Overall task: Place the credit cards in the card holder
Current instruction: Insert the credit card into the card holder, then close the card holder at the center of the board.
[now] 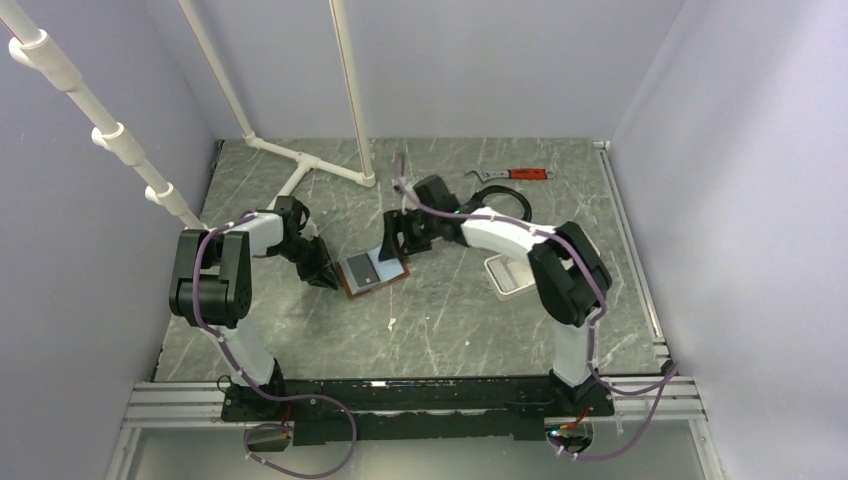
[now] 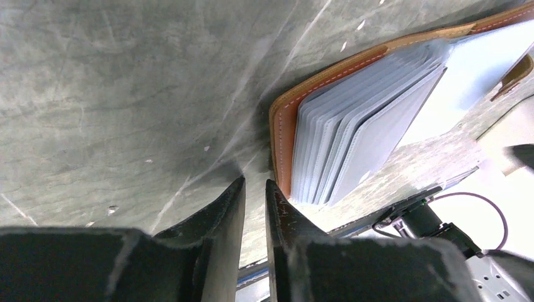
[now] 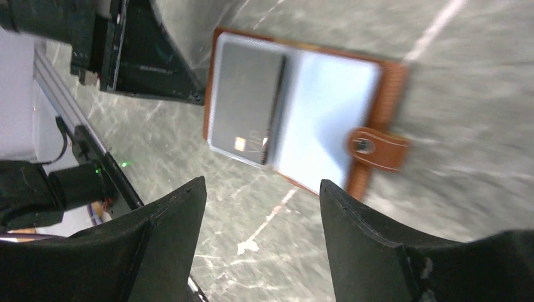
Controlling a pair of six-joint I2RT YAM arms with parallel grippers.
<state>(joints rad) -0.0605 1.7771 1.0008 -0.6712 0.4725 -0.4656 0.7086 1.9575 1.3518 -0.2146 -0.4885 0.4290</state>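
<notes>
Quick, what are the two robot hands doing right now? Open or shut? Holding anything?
Left gripper: fingers nearly shut, holding nothing, tips pressed at the edge of the card holder.
Right gripper: open and empty, above the card holder.

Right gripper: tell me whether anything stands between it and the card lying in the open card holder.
Nothing visible does. The right gripper hangs open above the card holder's right-hand side, and the dark credit card lies exposed on the sleeves of the open card holder just ahead. The left gripper sits at the holder's far edge, not between them.
</notes>
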